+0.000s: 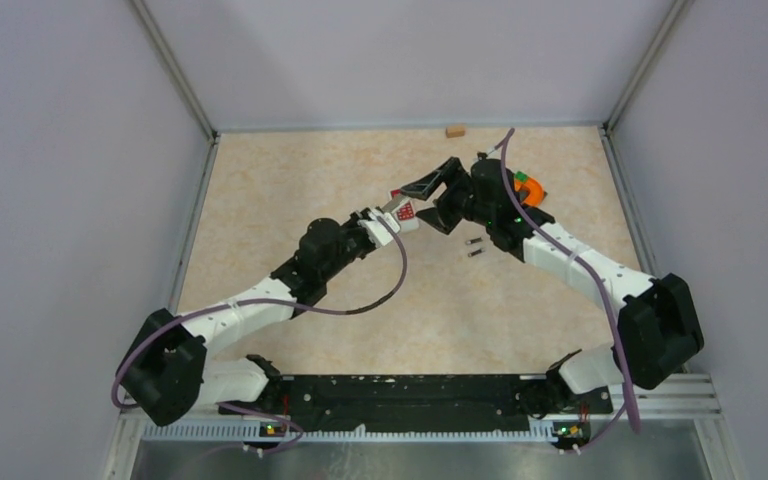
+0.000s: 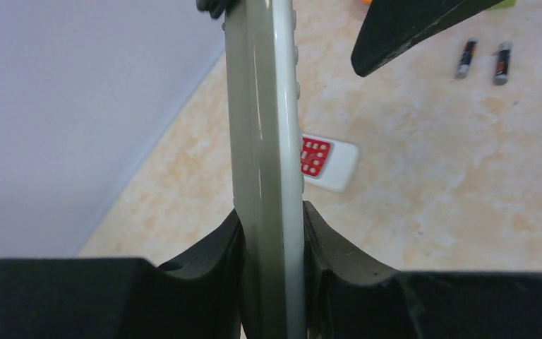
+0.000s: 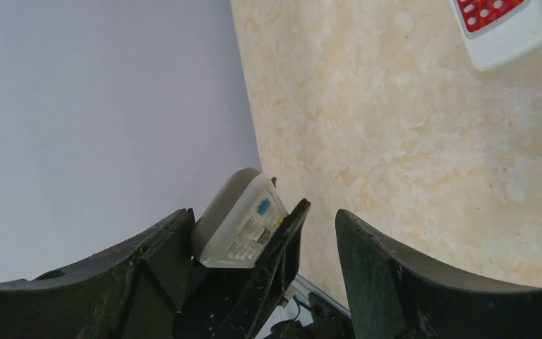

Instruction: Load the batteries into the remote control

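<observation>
Mid-air, left end effector (image 2: 272, 215) clenching slim white remote (image 2: 261, 106), right end effector (image 3: 262, 219) released

A small tan block (image 1: 454, 130) by the table's (image 1: 290, 200) far edge, an orange, perhaps green-topped piece (image 1: 533, 190) toward the right.

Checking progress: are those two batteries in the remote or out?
Out. Both batteries lie loose on the table, apart from the remote, which is gripped edge-on in the left jaws.
</observation>
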